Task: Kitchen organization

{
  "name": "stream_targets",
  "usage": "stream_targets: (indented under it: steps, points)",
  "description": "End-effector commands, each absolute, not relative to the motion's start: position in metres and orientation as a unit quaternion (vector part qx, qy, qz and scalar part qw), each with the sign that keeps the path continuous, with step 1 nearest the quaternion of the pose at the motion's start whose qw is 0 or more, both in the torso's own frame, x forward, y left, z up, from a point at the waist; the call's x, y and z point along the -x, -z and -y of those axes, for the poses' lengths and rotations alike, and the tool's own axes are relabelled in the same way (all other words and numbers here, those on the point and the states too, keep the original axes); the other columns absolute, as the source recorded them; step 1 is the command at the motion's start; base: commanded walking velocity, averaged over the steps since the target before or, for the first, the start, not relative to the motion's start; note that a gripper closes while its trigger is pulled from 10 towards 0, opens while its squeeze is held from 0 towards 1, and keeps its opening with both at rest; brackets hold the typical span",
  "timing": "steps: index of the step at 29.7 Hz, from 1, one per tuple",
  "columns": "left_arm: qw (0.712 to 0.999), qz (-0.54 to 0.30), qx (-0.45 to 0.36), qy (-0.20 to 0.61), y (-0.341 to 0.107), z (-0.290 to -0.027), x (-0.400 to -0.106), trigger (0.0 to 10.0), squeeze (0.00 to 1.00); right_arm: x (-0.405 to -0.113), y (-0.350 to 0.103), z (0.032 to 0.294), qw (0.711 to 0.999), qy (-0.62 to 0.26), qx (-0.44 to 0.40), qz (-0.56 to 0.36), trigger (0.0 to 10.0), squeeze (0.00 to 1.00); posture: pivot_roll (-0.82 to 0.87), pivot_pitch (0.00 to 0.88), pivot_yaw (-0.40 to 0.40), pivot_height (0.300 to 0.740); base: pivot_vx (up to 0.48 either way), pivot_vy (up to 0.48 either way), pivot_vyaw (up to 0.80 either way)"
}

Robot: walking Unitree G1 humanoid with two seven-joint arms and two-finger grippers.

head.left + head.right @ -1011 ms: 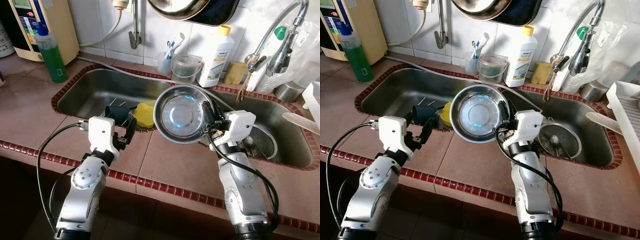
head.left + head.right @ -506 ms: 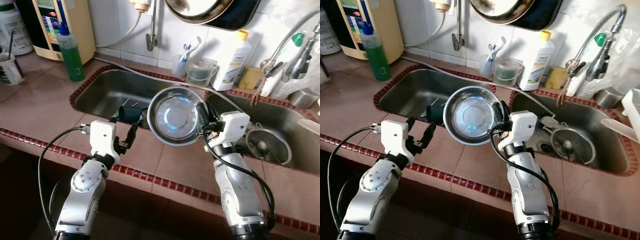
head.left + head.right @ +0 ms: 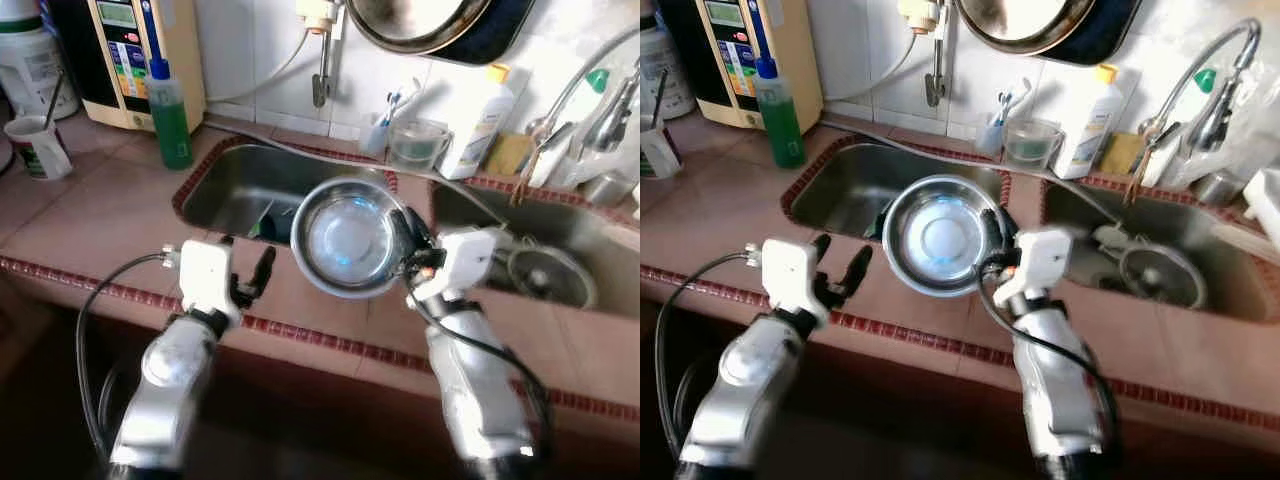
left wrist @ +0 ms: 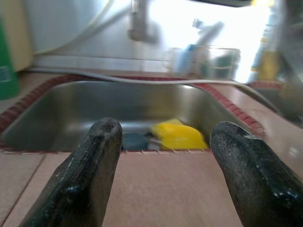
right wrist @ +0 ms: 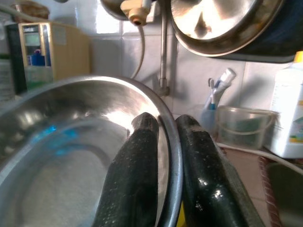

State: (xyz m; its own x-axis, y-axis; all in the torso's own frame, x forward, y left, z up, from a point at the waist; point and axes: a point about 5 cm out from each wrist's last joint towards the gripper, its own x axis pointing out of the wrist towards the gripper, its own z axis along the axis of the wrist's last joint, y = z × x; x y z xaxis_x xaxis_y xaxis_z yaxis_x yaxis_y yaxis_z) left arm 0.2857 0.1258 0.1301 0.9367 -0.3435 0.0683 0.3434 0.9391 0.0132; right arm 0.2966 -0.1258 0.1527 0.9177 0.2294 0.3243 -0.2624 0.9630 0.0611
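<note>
A round steel bowl (image 3: 345, 245) hangs tilted over the tiled counter edge in front of the left sink basin (image 3: 235, 185). My right gripper (image 3: 406, 240) is shut on its right rim; in the right wrist view one finger (image 5: 135, 175) is inside the bowl (image 5: 57, 156) and the other outside. My left gripper (image 3: 250, 280) stands open and holds nothing, low over the counter left of the bowl. Between its fingers (image 4: 90, 175), a yellow sponge (image 4: 179, 136) and a dark item lie in the basin.
A green soap bottle (image 3: 170, 120), a mug (image 3: 38, 150) and a water unit stand at the back left. A toothbrush cup, clear container (image 3: 418, 143) and white bottle (image 3: 478, 125) line the wall. A round strainer (image 3: 550, 275) lies in the right basin. A pan (image 5: 222, 23) hangs above.
The whole picture has shifted, so the camera moved back and leftward. The bowl stays in my right gripper, and my left gripper stays open.
</note>
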Motion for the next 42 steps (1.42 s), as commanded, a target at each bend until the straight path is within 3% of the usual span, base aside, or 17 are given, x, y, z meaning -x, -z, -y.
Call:
stream_targets:
  steps: [1, 27, 42]
  points:
    - [0.984, 0.044, -0.011, 0.174, -0.135, -0.127, -0.287, 10.0, 0.00, -0.296, -0.160, 0.124, 0.975, -0.128, -0.053, 0.175, 10.0, 0.00, -0.10, 0.021, -0.055, 0.740, 0.000, 0.000, 0.00]
    - [0.980, 0.064, -0.046, 0.184, -0.134, -0.140, -0.269, 10.0, 0.00, -0.275, -0.139, 0.129, 0.980, -0.140, -0.028, 0.139, 10.0, 0.00, -0.10, 0.023, -0.069, 0.740, 0.000, 0.000, 0.00]
    - [0.977, 0.065, -0.045, 0.200, -0.134, -0.135, -0.269, 10.0, 0.00, -0.274, -0.138, 0.127, 0.979, -0.145, -0.024, 0.138, 10.0, 0.00, -0.11, 0.018, -0.065, 0.740, 0.316, 0.000, 0.00]
